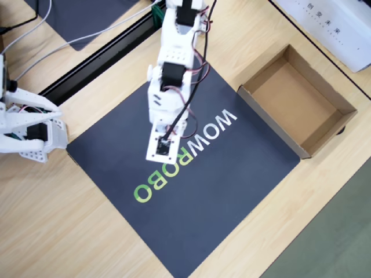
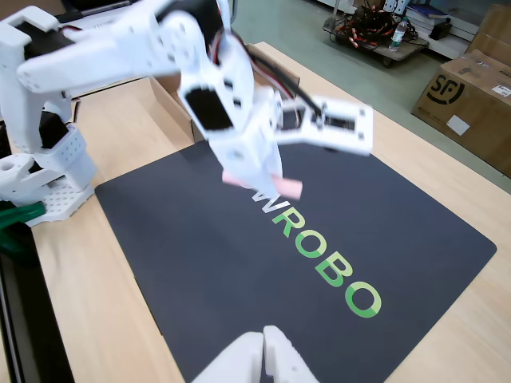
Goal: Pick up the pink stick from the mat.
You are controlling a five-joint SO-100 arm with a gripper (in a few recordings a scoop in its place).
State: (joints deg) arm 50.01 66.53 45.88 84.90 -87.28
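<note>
the white plastic gripper is closed around the smooth pale pink stick, which lies almost level above the flat dark mat, its long axis crossing the fingers.

Open mat, box at the edge
The mat lies bare in the middle of the overhead view; a cardboard box stands upper right.
</note>
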